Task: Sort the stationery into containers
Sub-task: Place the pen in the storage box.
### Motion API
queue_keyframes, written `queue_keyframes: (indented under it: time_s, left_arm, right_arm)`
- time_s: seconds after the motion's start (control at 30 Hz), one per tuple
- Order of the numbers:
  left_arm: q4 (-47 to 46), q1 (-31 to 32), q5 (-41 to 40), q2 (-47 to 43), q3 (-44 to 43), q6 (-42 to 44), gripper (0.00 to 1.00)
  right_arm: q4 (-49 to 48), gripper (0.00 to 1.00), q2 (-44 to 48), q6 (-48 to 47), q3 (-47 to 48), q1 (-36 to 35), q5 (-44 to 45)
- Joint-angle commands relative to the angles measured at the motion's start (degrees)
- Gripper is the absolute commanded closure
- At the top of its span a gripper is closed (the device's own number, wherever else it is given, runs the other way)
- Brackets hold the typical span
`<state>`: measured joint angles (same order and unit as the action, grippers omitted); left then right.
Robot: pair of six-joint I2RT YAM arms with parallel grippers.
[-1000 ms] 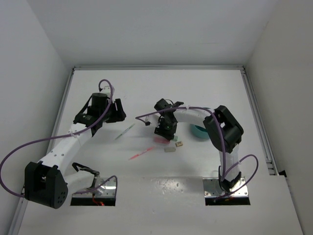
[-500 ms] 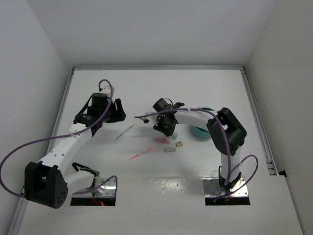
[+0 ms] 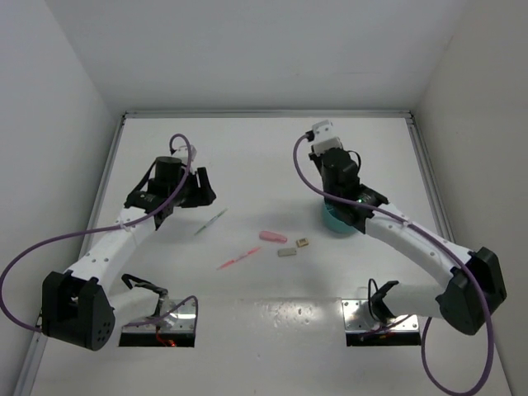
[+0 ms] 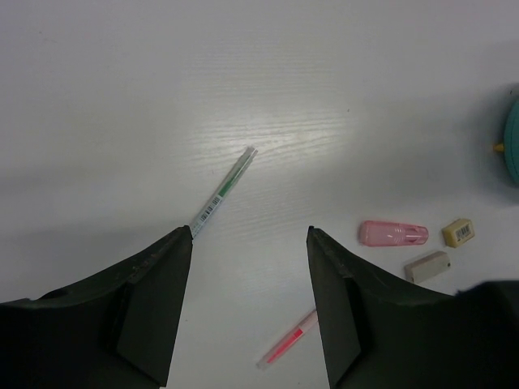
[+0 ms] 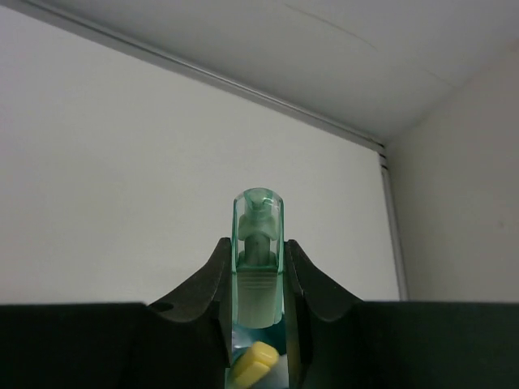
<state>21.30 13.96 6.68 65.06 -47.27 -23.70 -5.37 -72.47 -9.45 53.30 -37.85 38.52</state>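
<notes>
One green stick (image 5: 258, 215) now rides in right gripper (image 5: 258, 263).

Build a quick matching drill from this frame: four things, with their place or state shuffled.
1 thin green pen
2 green translucent stick
3 teal cup
4 left hand

A partly hidden under the right arm
B open, empty
C clamped in the right hand
D flat on the table, by the left hand

Pairs: 1-D, 2-C, 3-A, 4-B
</notes>
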Motion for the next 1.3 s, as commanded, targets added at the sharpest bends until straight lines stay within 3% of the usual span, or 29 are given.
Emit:
queue_keyframes:
  time_s: [0.0,0.17,0.33,0.63,0.97,1.27]
  left_arm:
    - [-1.08,0.81,1.58,0.07,-1.34,0.94,0.36]
    - [-1.08,1.34,2.11,0.07,-1.34,0.94,0.36]
    - [-1.08,1.86,2.64,0.07,-1.34,0.94,0.36]
    - [-1.08,1.86,3.17,0.07,-1.34,0.94,0.36]
    - [-1.61,1.86,3.69,0.07,-1.34,0.94,0.36]
    - [-1.61,1.86,3.69,0.07,-1.34,0.94,0.36]
  right_arm:
    - [-7.62,1.00,2.76,2.07,-4.33,3.91,10.78]
    - [-7.72,1.00,5.41,2.77,-7.68,12.59,9.20]
    - [-3.96,1.00,5.41,7.86,-9.96,20.34,0.79]
    - [-10.79,1.00,4.80,10.33,-16.11,25.98,-13.65]
    - [-13.71,1.00,-0.65,14.63,-15.51,31.69,-26.64]
    - [-12.57,1.00,-2.77,19.82,-13.49,34.76,-31.39]
